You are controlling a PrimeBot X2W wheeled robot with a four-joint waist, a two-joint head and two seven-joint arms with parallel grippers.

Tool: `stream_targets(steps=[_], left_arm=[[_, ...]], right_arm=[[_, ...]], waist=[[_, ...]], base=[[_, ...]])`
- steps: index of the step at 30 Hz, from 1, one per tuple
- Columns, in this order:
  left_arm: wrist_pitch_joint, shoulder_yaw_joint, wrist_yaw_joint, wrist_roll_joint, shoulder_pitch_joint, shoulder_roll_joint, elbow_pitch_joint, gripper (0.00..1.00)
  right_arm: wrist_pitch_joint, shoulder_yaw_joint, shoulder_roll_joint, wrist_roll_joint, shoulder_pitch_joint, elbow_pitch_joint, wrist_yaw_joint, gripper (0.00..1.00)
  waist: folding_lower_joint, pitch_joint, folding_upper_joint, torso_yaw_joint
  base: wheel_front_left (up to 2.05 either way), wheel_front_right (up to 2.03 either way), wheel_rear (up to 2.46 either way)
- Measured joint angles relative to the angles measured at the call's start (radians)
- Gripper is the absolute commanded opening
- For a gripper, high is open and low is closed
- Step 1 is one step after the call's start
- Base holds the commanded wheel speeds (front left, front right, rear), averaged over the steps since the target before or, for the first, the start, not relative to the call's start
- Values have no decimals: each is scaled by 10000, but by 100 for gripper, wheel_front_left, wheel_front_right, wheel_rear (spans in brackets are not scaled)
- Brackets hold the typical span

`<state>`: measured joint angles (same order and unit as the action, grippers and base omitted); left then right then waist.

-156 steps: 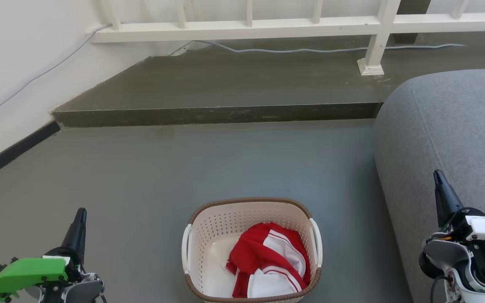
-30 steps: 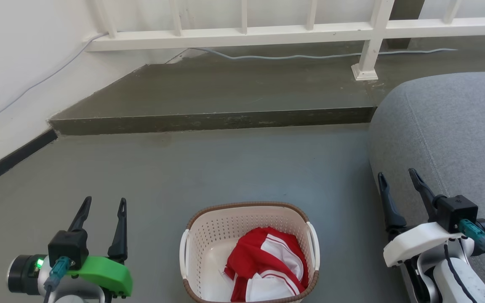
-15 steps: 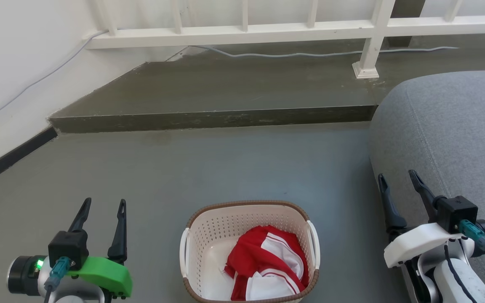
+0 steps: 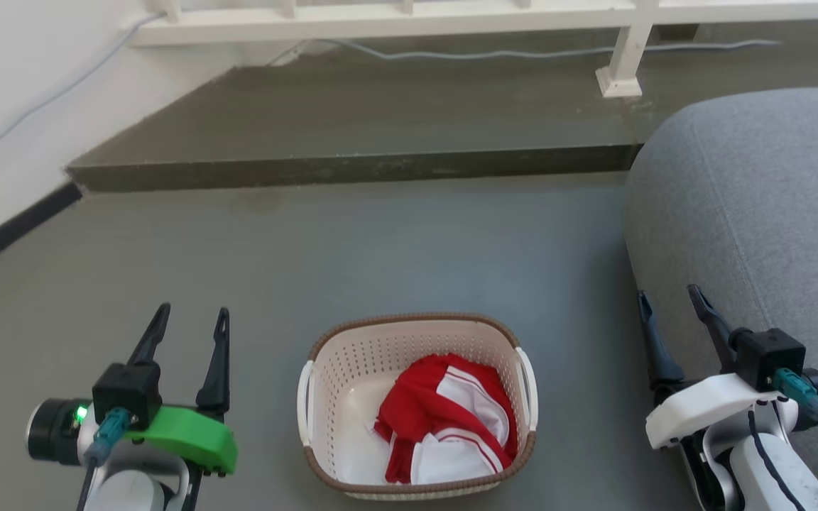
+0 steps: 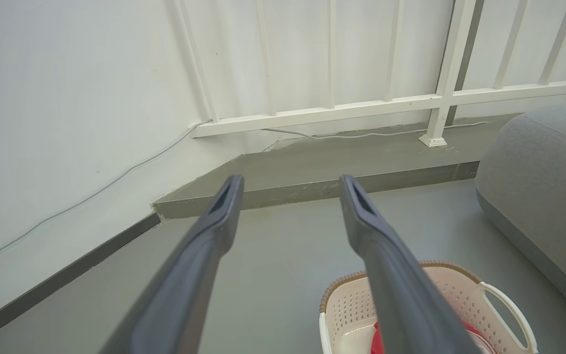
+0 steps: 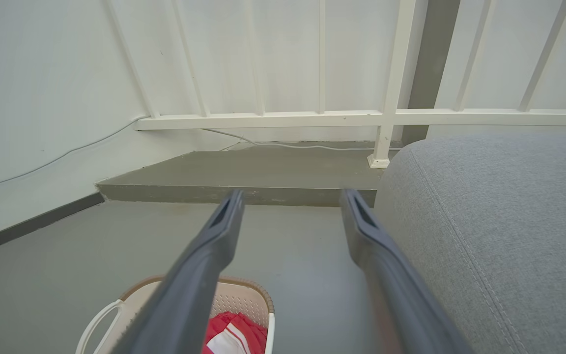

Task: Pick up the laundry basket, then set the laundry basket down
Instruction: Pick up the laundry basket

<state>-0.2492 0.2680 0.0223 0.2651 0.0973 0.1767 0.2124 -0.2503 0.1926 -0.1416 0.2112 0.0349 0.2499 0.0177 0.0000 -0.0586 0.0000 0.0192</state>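
Two-arm pick-up stage, judging by layout: approaching, not yet gripping. Holding left gripper (image 4: 194, 309) spread wide and empty, well to the left of laundry basket (image 4: 409, 348). Holding right gripper (image 4: 667, 291) likewise spread and empty, well to the right, just beside grey sofa (image 4: 771, 199). Leaving basket sitting on floor (image 4: 380, 241) between both, red-and-white garment (image 4: 444, 419) inside, left handle (image 4: 304, 401) and right handle (image 4: 528, 387) untouched. Beyond: raised step (image 4: 345, 167), then white railing (image 4: 395, 25). Next, probably calling for lowering and closing in on both handles evenly, lifting level, clearing sofa.
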Motion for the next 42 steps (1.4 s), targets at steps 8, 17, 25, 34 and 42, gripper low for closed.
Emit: stream_targets(steps=[8, 17, 25, 34, 42], left_arm=[[-25, 134, -128, 0, 585, -113, 67, 100], [-23, 251, -238, 0, 1167, -276, 416, 100], [-19, 245, -405, 42, 2125, -385, 779, 100], [-10, 188, -500, 173, 3346, -683, 1421, 100], [142, 245, -782, 130, 4606, -675, 2151, 100]], right_arm=[[0, -188, 90, 2, 527, 4, 0, 100], [-2, -192, 146, 2, 1115, 127, -84, 100], [-2, -186, 265, 8, 1733, 399, -100, 100], [-15, -182, 420, 94, 2693, 788, -290, 100], [-17, -140, 460, 96, 3929, 1304, -397, 100]], waist=[[0, -967, 0, 2], [0, -2058, 0, -6], [0, -3190, 0, -40], [1, -4479, 0, -104], [1, -5637, 0, -147]], base=[[0, 0, 0], [0, 0, 0], [0, 0, 0], [0, 0, 0], [0, 0, 0]])
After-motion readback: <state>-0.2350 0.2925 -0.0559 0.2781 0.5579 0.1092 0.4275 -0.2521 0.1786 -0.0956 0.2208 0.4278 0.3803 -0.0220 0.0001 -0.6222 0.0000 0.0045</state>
